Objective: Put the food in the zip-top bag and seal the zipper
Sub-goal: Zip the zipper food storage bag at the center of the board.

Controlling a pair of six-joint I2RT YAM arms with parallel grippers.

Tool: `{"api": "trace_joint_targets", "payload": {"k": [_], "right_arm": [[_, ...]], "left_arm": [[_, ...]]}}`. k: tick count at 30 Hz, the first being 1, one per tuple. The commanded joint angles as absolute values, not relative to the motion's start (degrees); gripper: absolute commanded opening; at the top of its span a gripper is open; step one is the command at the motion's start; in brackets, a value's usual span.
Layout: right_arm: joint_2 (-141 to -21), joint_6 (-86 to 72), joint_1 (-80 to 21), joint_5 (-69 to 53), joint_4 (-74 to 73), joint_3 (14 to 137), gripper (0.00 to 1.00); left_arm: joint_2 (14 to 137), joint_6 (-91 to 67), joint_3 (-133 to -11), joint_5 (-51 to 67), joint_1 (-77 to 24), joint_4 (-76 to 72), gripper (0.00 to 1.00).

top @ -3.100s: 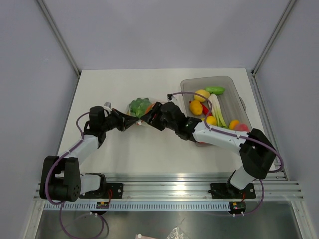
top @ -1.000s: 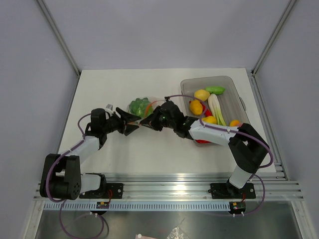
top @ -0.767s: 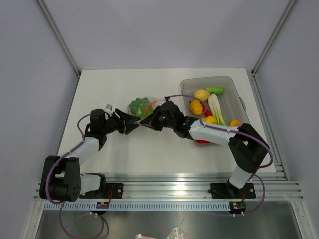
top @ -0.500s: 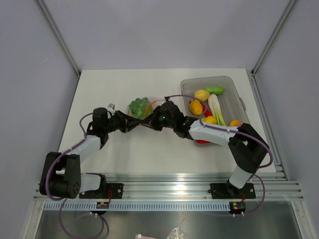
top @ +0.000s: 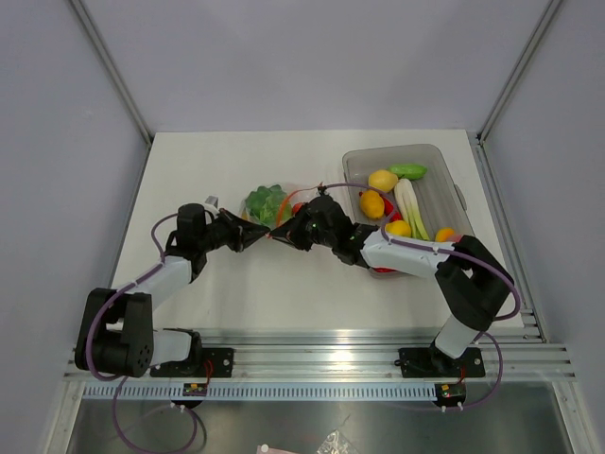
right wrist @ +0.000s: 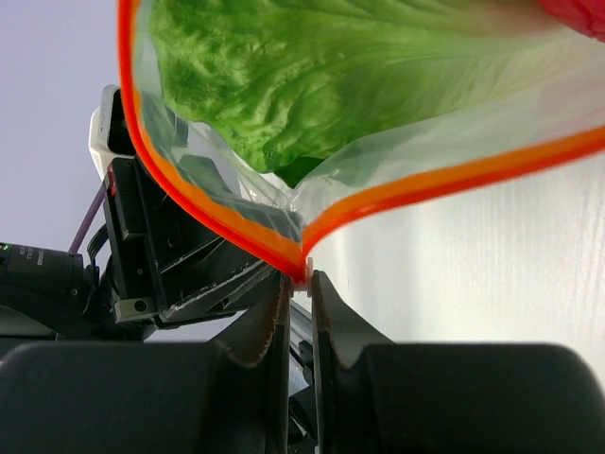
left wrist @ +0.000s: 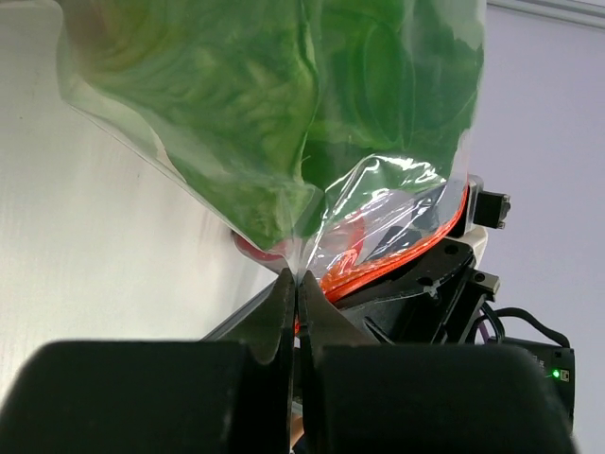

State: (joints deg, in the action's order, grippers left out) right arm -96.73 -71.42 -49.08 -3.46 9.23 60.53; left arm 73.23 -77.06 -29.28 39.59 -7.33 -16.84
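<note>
Zip-top bag [top: 266,202] is lying just left of the tub [top: 392,148], your left fingers [left wrist: 268,323] pinching its clear film and your right fingers [right wrist: 266,327] clamping its orange zipper [right wrist: 454,183]; green lettuce [left wrist: 236,95] is showing through.

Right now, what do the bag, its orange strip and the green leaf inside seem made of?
The bag: thin clear plastic film, wrinkled and glinting. The orange strip: thicker opaque plastic, smoothly curved. The green leaf: probably glossy moulded plastic, given its sheen; can't be sure.
</note>
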Motion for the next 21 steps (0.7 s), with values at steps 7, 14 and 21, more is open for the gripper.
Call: {"api": "trace_joint_targets", "payload": {"k": [7, 14, 21], "right_arm": [[-91.85, -71.11, -45.88, 0.7, 10.02, 59.76, 0.0], [-92.9, -68.47, -45.35, -1.67, 8.71, 63.18, 0.0], [-92.55, -66.89, -44.12, -1.41, 6.68, 64.42, 0.0]], "left_arm": [[71.89, -76.12, -29.79, 38.67, -7.47, -19.16, 0.0], [72.69, -73.22, -31.38, 39.99, -7.56, -17.05, 0.0], [72.51, -72.25, -30.76, 40.6, -7.3, -16.96, 0.0]]}}
